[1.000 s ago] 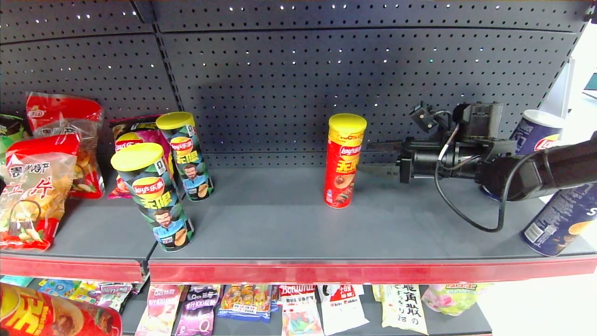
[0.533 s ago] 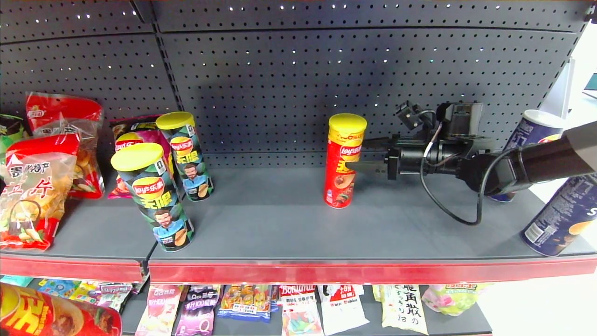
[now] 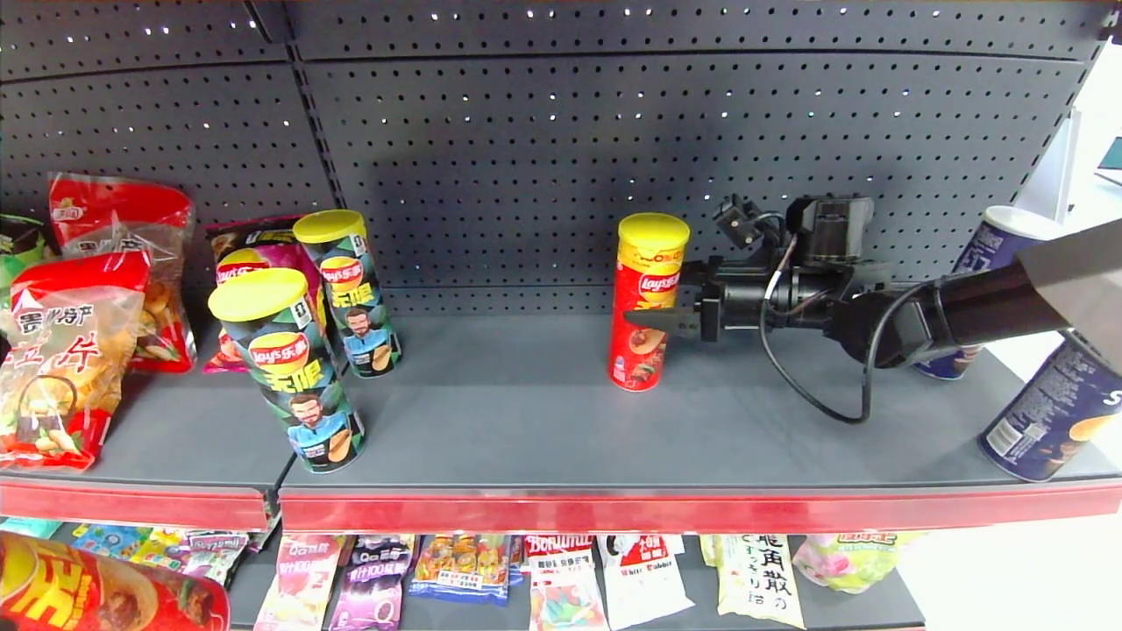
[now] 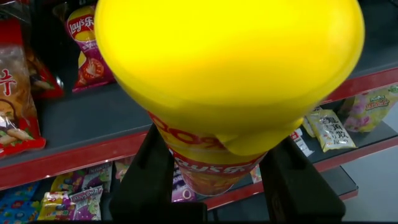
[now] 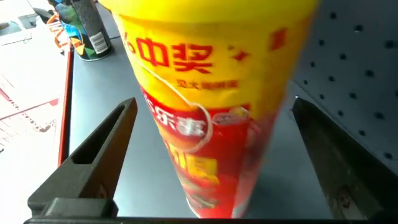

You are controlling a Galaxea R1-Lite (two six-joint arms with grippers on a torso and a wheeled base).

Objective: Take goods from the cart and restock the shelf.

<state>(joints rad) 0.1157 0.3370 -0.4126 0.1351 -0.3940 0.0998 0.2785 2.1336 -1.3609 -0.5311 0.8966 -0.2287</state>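
right pincer: spread wide, one finger either side of the red chip can. in the right wrist view the can sits between the two fingers with a thin gap on each side, so i log no contact. in the head view the near finger crosses the front of the can at mid height, and the far one runs behind it.

red chip can: upright, yellow lid on, standing on the grey shelf towards the back, near the pegboard panel. it is well apart from the other cans.

left pincer: clamped on a second red can, dark fingers pressed to both sides of the body below the yellow lid. the lid end points at the wrist camera. the same can lies at the lower left corner of the head view, below the shelf's red front edge.

rest of the shelf:
- two green-and-black cans with yellow lids on the left part, one near the front and one behind it, both upright.
- a purple chip bag just behind them.
- red snack bags at the far left.
- two blue cans at the right end, one near the front edge and one further back, partly hidden by the right arm.
- a row of snack packets lying on the level below.
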